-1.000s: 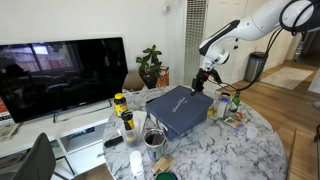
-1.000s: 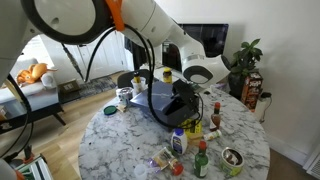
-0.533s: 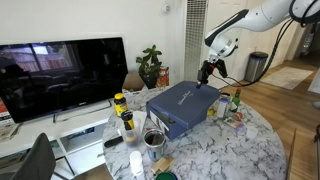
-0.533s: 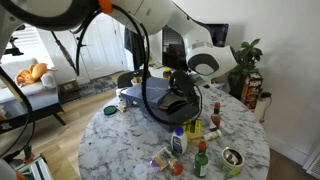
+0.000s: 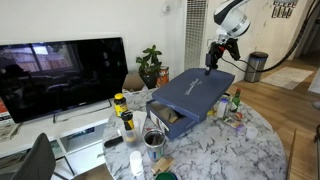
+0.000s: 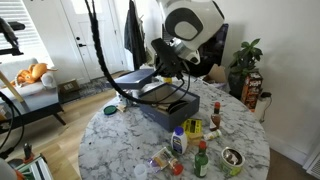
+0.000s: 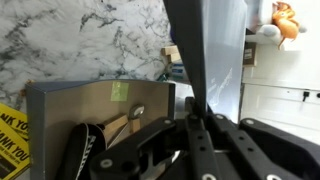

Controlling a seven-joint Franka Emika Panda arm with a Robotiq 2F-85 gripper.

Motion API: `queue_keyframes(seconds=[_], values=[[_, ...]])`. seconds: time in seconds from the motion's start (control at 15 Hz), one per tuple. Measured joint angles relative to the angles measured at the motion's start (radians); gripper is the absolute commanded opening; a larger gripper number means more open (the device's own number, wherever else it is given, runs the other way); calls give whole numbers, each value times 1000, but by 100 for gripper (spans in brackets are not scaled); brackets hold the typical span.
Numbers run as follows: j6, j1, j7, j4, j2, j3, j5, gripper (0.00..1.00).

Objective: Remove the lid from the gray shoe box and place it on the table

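The blue-gray lid (image 5: 190, 90) is tilted up, its far edge raised high and its near edge low over the gray shoe box (image 5: 172, 120). My gripper (image 5: 216, 62) is shut on the raised edge. In an exterior view the lid (image 6: 138, 76) hangs above the open box (image 6: 165, 108), with the gripper (image 6: 172, 62) above it. In the wrist view the lid (image 7: 208, 50) runs edge-on up from my gripper (image 7: 197, 118). The box (image 7: 100, 100) lies open below, with dark shoes (image 7: 85, 150) inside. The marble table (image 5: 250, 150) carries it all.
Yellow-capped bottles (image 5: 121, 106) and a metal cup (image 5: 153, 138) stand by the box. More bottles (image 5: 232, 105) stand at its far side. Bottles (image 6: 190, 135), a red-capped one (image 6: 215, 115) and a can (image 6: 232, 158) crowd the table. A TV (image 5: 60, 75) and a plant (image 5: 150, 65) stand behind.
My gripper has risen with the lid's edge in it. The lid went from lying flat on the box to tilted steeply up, and the box interior now shows.
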Motion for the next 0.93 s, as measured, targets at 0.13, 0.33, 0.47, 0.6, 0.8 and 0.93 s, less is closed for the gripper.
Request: queue_keyframes(seconds=[0.13, 0.33, 0.47, 0.6, 0.8, 0.93], values=[[70, 49, 60, -91, -111, -3, -71, 1], [173, 130, 170, -224, -269, 8, -195, 1], [243, 176, 251, -307, -358, 27, -284, 1], [308, 213, 333, -384, -431, 54, -379, 1], [406, 257, 473, -485, -502, 111, -527, 1], [462, 284, 587, -533, -518, 162, -630, 1]])
